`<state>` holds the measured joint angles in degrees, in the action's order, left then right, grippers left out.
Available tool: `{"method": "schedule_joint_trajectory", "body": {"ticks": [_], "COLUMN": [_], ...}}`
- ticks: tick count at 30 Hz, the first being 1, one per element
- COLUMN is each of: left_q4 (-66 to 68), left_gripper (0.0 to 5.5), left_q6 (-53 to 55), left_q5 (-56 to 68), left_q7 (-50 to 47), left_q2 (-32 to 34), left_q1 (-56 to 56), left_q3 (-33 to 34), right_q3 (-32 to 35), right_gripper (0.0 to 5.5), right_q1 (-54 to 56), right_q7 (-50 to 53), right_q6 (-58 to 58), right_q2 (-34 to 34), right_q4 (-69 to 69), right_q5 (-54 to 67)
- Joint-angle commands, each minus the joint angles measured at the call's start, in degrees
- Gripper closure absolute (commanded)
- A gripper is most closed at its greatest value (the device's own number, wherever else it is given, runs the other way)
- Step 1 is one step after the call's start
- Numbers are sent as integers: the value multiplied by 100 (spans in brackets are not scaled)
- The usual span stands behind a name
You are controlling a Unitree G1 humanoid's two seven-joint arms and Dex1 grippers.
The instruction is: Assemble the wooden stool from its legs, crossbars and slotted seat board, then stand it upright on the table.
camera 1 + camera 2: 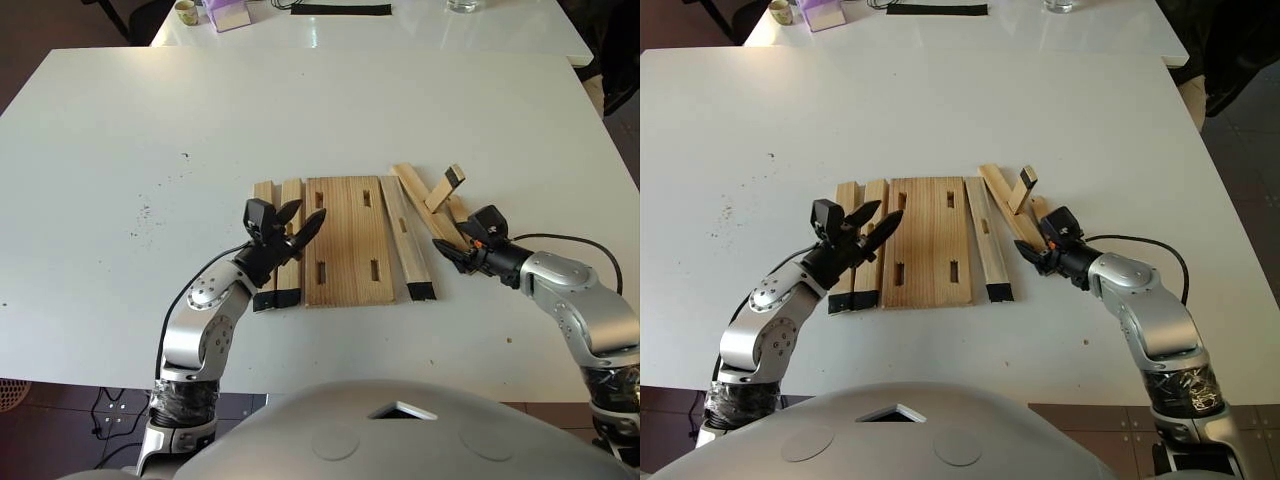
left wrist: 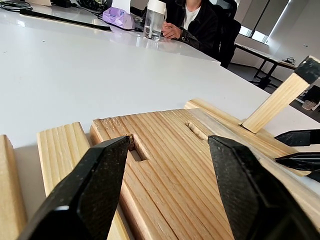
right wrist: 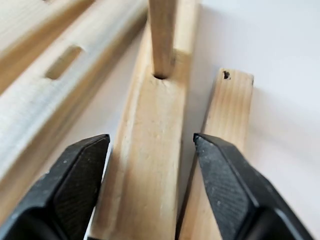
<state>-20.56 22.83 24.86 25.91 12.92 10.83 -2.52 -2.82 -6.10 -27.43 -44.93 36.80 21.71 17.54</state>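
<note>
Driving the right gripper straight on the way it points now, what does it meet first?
Probably the leg lying between the right gripper's open fingers; if it clears that, the crossbar standing in the leg's hole comes next. Its height above the leg is unclear.

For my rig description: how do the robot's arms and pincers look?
Both arms: silver-grey rounded shells, black wrists. The left pincer and right pincer each have two black pointed fingers. A black cable runs beside each arm; the right wrist bears an orange mark.
</note>
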Motion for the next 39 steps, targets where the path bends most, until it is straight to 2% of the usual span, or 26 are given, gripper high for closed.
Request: {"method": "schedule_joint_trajectory", "body": {"ticks": [1, 7, 15, 22, 27, 32, 36, 39], "left_q4": [91, 156, 228, 261, 118, -530, -1278, -1386], "left_gripper": [260, 260, 260, 260, 260, 260, 211, 165], "left_q6": [-80, -122, -127, -93, 230, 867, 1477, 1800], "left_q5": [-102, -136, -196, -153, 131, 779, 2322, 3328], "left_q7": [-69, -73, -47, -34, -125, 94, 542, 517], "left_q2": [-31, -22, 6, 60, 154, 518, 680, 783], "left_q1": [-1, -62, -131, -219, -579, -1279, -1634, -2040], "left_q3": [-40, -42, -10, 69, 408, 646, 831, 1073], "right_q3": [17, -7, 10, 189, 849, 1334, 1520, 1679], "right_gripper": [240, 240, 339, 341, 341, 341, 341, 341], "right_q1": [86, 149, 63, 280, 1076, 1940, 2382, 2584], "right_q7": [-119, -178, -123, -19, 52, -551, -1455, -2261], "right_q6": [-100, -41, -46, -33, 340, 547, 334, -90], "right_q2": [106, -2, -183, -391, -1055, -1140, -808, -430], "right_q4": [-206, -376, -346, -450, -443, -330, -230, -272], "right_q5": [-71, -77, -41, 14, 620, 1491, 2391, 3264]}}
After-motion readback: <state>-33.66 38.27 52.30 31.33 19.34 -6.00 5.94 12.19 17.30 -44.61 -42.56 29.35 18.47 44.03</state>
